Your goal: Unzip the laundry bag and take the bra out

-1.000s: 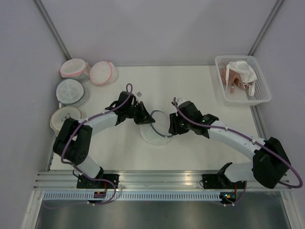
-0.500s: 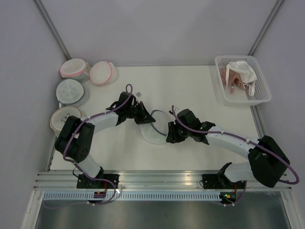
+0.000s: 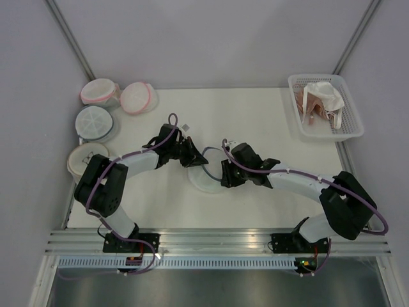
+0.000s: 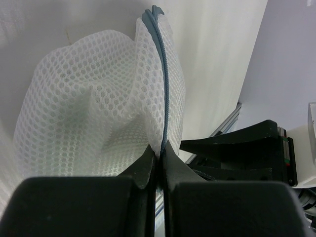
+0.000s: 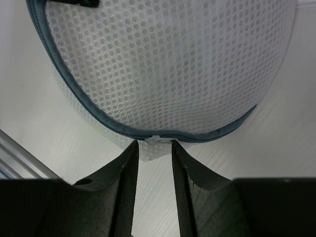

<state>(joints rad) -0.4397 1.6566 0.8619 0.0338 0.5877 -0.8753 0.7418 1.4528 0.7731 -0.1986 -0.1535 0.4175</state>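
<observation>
The laundry bag [image 3: 206, 173], white mesh with a dark grey-blue zip rim, lies mid-table between both grippers. My left gripper [image 3: 195, 160] is shut on its far-left rim; in the left wrist view the gripper [image 4: 159, 152] pinches the zip rim [image 4: 163, 84] and the mesh [image 4: 89, 108] bulges to the left. My right gripper [image 3: 223, 174] is at the bag's right edge. In the right wrist view the gripper [image 5: 154, 146] is open with a narrow gap, and the white zip pull [image 5: 156, 139] sits at the fingertips on the rim of the bag [image 5: 173, 64]. The bra is hidden.
Two pink-rimmed round bags [image 3: 99, 91] [image 3: 138, 97], a light-blue spoked bag [image 3: 94, 121] and another round bag [image 3: 86, 158] sit at the far left. A white basket [image 3: 348, 121] with white and pinkish garments stands at the far right corner.
My right gripper has moved left along the bag's near-right edge, closer to the left gripper. The left gripper has kept its hold on the rim.
</observation>
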